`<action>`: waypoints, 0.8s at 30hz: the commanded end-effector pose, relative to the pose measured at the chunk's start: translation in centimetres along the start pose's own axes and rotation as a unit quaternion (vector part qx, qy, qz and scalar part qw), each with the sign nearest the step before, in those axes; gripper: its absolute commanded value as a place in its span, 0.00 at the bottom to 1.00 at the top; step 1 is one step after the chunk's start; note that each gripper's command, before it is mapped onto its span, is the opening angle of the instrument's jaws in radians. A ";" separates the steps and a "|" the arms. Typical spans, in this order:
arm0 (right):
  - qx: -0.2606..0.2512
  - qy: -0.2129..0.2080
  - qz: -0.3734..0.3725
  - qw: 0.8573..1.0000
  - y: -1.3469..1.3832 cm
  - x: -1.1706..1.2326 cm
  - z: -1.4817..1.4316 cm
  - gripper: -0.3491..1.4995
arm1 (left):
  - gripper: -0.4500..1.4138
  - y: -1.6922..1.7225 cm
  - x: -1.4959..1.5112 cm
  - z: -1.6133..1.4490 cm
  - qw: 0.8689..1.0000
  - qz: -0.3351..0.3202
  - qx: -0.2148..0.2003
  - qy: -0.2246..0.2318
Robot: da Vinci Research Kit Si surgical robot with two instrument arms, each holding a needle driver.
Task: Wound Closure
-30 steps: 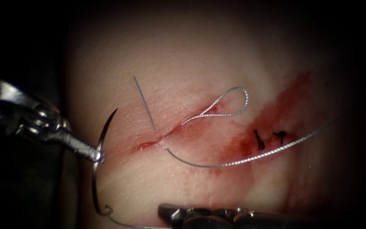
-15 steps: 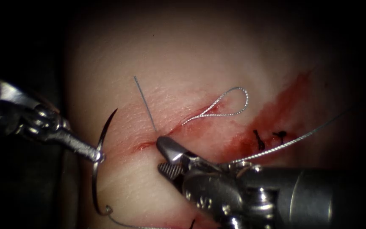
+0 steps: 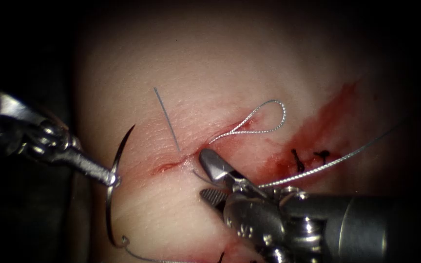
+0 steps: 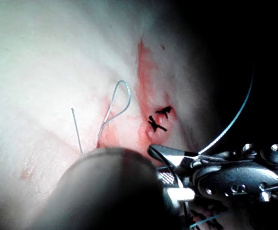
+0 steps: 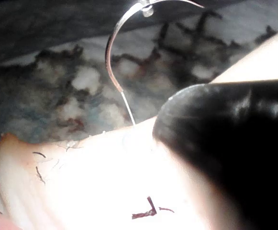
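Holding the needle [image 3: 114,185] near the middle of its curve, the left tool [image 3: 109,179] keeps it clear of the tissue [image 3: 181,63], left of the cut [image 3: 171,164], its jaws clamped tight. Just right of the cut the right tool [image 3: 209,179] has come in within the last second, jaws parted and empty around the thread [image 3: 317,168]. I judge this a thread-handling step; a grasp needs those jaws closing squarely on the strand.

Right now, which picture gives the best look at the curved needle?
The endoscope view: the whole needle shows there, out of the tissue left of the cut, held at mid-curve by the shut left tool. The right wrist view shows part of its curve and the thread.
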 end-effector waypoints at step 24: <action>0.032 -0.028 0.003 0.999 0.01 -0.10 0.02 0.00 | 0.00 -0.05 0.03 0.04 1.000 0.000 0.000 0.000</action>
